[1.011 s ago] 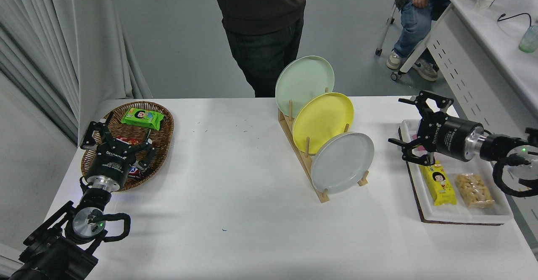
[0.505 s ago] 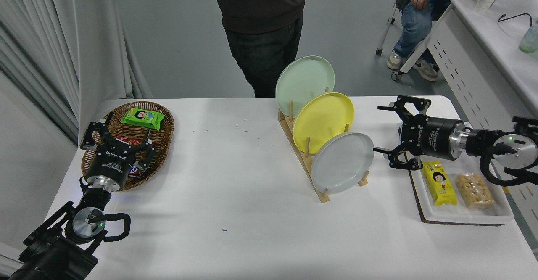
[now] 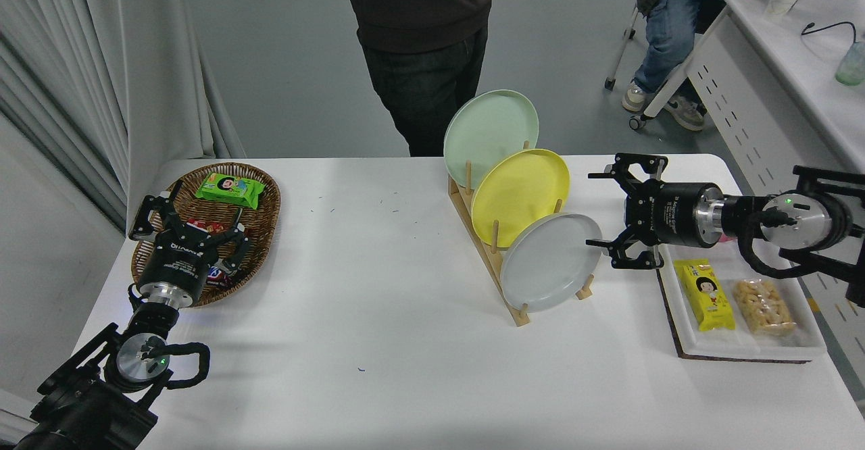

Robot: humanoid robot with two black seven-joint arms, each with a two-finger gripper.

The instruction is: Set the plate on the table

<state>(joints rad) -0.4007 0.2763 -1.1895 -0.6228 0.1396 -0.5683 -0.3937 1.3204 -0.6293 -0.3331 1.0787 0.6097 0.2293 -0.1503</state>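
Note:
The pale grey plate (image 3: pixel 549 261) stands on edge in the front slot of a wooden rack (image 3: pixel 500 271) on the white table (image 3: pixel 378 315). Behind it in the same rack stand a yellow plate (image 3: pixel 519 186) and a mint-green plate (image 3: pixel 490 128). My right gripper (image 3: pixel 593 210) is open and points left, its fingertips just right of the grey plate's upper right rim, with nothing between them. My left gripper (image 3: pixel 192 223) rests open over the wicker basket at the left.
A wicker basket (image 3: pixel 260 223) with snack packs sits at the left. A white tray (image 3: pixel 743 342) holding a yellow pack (image 3: pixel 706 294) and a bag of nuts lies at the right. A person stands at the far edge, another sits at the back right.
My right gripper has travelled left from above the white tray to just beside the grey plate's rim, staying open. The left arm has not moved.

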